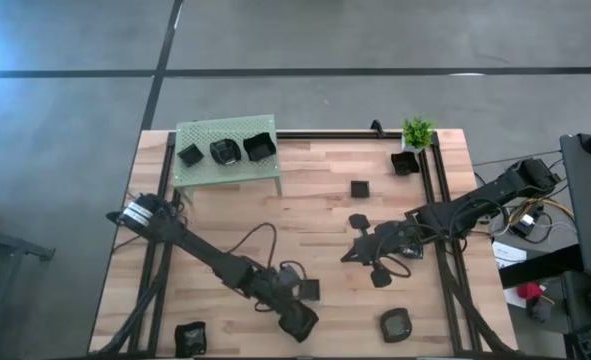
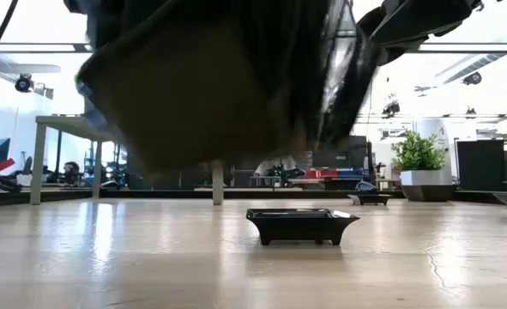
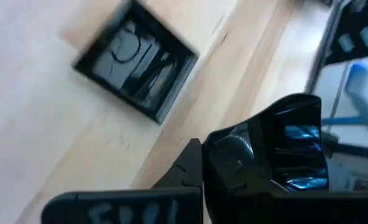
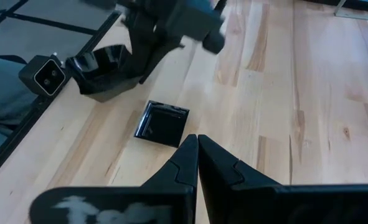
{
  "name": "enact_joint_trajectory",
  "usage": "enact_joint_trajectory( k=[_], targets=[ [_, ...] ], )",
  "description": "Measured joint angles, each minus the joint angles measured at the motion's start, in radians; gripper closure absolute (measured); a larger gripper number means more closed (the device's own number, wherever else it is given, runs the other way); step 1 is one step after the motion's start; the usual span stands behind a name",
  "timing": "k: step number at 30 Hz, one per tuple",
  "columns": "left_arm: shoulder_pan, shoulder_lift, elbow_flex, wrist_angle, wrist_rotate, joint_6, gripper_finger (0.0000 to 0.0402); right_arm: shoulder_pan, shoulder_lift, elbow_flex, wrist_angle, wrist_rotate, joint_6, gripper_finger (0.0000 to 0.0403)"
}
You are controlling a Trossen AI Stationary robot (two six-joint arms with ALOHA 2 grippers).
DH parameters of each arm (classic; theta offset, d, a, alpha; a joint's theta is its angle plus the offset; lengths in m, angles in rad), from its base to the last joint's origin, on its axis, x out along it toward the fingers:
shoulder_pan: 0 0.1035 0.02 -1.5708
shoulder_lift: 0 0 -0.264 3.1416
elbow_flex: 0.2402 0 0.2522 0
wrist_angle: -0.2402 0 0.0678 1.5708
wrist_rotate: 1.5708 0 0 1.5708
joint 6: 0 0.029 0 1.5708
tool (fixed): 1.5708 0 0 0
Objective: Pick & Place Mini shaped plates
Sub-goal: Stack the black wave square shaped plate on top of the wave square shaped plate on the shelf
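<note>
From above, the left gripper (image 1: 297, 322) works the table's (image 1: 315, 215) near edge; three mini plates (image 1: 225, 151) already sit on the green platform (image 1: 200, 172). Its wrist view shows jaws clamped on an angular plate (image 3: 292, 146), a square plate (image 3: 136, 68) beside. The right gripper (image 4: 196, 149) hovers, jaws together. Next: probably carry to the platform.

- Overhead light is even and soft across the worktop (image 1: 315, 215); the arms throw only faint shadows on the wood.
- A blue glare blooms in the top left corner of the high view.
- Low view: windows behind blaze white, the wood mirrors that brightness, and a dark blurred mass fills the upper frame, far too close to focus.
- The square plate (image 2: 302, 225) there sits crisp, backlit.
- Left wrist view is smeared with blur; blue reflections glint on a glossy black plate (image 3: 289, 149).
- Right wrist view is bright, with its upper part softened.
</note>
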Motion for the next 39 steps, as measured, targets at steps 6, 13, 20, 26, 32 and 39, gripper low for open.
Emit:
enact_joint_trajectory(
  k=[6,13,20,26,32,39],
  targets=[
    [0.024,-0.134,0.000,-0.149,-0.131,0.002,0.0401,0.000,0.000,0.000,0.003,0.000,0.000,0.0394],
    [0.096,-0.325,0.000,-0.335,-0.246,0.052,0.0401,0.000,0.000,0.000,0.003,0.000,-0.001,0.0394],
    [0.241,-0.488,0.000,-0.440,-0.304,0.124,0.0401,-0.002,0.000,0.000,0.005,0.000,-0.005,0.0394],
    [0.438,-0.591,0.000,-0.461,-0.300,0.191,0.0401,-0.002,0.000,0.000,0.005,-0.001,-0.055,0.0394],
    [0.648,-0.650,0.000,-0.462,-0.336,0.196,0.0401,-0.002,-0.001,0.018,0.005,-0.002,-0.074,0.0394],
    [0.812,-0.638,0.000,-0.463,-0.335,0.163,0.0401,-0.002,-0.001,0.041,0.002,-0.002,-0.106,0.0394]
  ],
)
